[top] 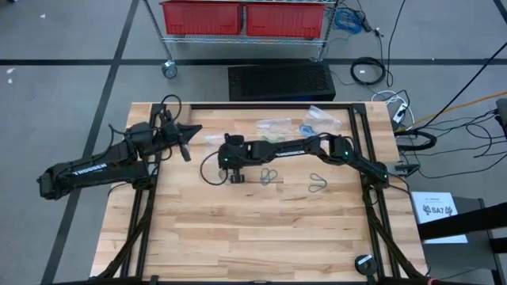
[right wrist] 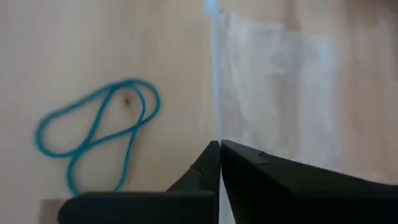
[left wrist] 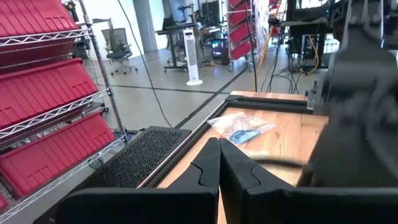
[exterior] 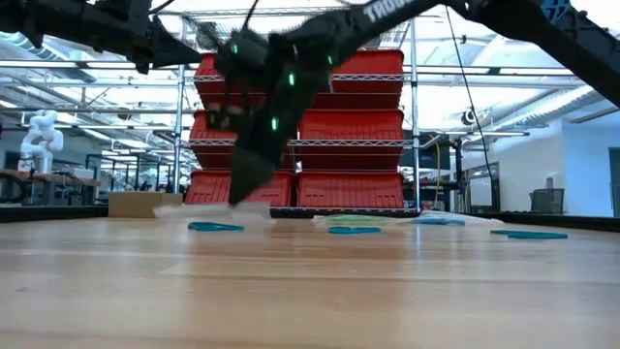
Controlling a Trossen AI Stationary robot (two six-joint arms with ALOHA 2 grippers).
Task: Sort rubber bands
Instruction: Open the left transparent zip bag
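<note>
A blue rubber band lies twisted on the wood beside my right gripper. In all, three teal bands lie flat on the table and show in the low view. More bands sit inside clear bags near the far edge. My right gripper points down at mid-table, shut on the edge of a clear plastic bag. My left gripper is shut and holds nothing; it hovers over the table's far left part. My right gripper pinches the clear plastic bag at its edge between the two shut fingers, coming from above and pointing down. The bag spreads out to one side of the fingers, low over the wood; one layer or several, I cannot tell.
A black frame rail runs along the table's right side and far edge. A wire rack with red bins and a black mat stand beyond the far edge. Cables lie on the floor to the right. Bare wood lies toward the near edge.
</note>
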